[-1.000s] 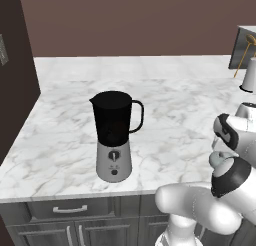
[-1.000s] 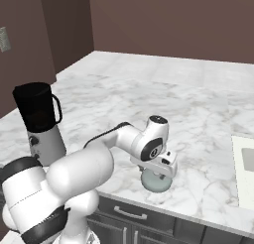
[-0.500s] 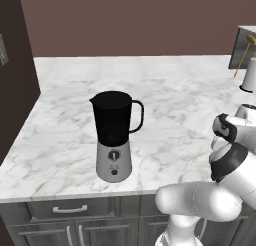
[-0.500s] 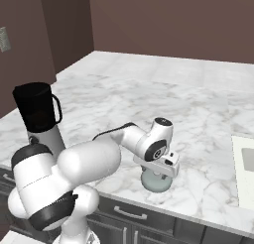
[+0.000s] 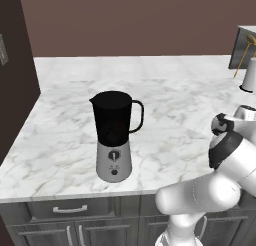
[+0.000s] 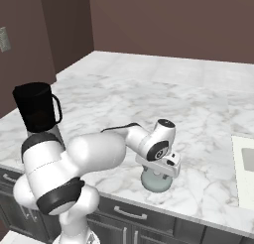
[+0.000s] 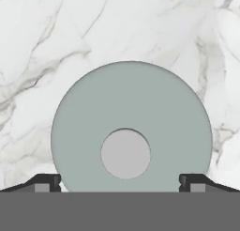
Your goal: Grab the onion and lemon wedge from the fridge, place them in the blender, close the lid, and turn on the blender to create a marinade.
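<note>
The gripper is hanging straight over the lid, its jaws spread as wide as they go and gripping nothing. One fingertip is standing to either side of the disc, and the lid's small knob is sitting midway between them. That alignment looks deliberate: the hand is probably lining up to drop and pinch the knob so the lid can be carried off.

The lid is lying flat on the marble counter, directly beneath the hand and close to the front edge. The blender is standing well apart from the gripper, out past the arm's elbow, with its jar open at the top. A sink is set into the counter on the gripper's other side. Nothing is lying between the fingers and the lid, though the arm's own bulk is sitting between the lid and the blender.
</note>
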{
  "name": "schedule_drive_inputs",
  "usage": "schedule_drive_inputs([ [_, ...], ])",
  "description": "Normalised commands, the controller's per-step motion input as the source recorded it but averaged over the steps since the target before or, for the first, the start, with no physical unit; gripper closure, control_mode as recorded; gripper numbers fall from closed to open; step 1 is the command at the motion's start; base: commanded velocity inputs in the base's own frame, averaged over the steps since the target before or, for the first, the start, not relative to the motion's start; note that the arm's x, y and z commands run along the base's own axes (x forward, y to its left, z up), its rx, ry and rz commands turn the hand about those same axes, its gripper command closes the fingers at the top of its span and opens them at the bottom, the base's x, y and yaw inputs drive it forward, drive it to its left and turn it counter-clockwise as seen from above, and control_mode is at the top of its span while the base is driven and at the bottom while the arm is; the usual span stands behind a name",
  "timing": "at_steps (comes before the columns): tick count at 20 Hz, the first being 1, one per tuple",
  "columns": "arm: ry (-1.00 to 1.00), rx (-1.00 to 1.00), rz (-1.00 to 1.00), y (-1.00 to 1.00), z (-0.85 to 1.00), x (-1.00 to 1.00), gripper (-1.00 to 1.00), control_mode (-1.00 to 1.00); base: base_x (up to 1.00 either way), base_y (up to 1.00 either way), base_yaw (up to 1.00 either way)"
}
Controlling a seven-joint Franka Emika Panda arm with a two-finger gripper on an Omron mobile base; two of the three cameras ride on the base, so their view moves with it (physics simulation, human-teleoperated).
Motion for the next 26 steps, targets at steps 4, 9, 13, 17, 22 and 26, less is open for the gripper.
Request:
schedule_drive_inputs([
  [4,0.0,0.0,0.0,0.0,-0.13,0.16,-1.0,-1.0,0.0,0.0,0.0],
  [9,0.0,0.0,0.0,0.0,-0.13,0.14,-1.0,-1.0,0.0,0.0,0.0],
  [13,0.0,0.01,0.0,-0.07,-0.14,0.08,-1.0,-1.0,0.0,0.0,0.0],
  [17,0.0,0.01,0.0,-0.12,-0.14,0.05,-1.0,-1.0,0.0,0.0,0.0],
  [22,0.0,0.0,0.0,-0.02,-0.19,0.0,-1.0,-1.0,0.0,0.0,0.0],
  [26,0.0,0.0,0.0,0.0,-0.17,0.0,-1.0,-1.0,0.0,0.0,0.0],
])
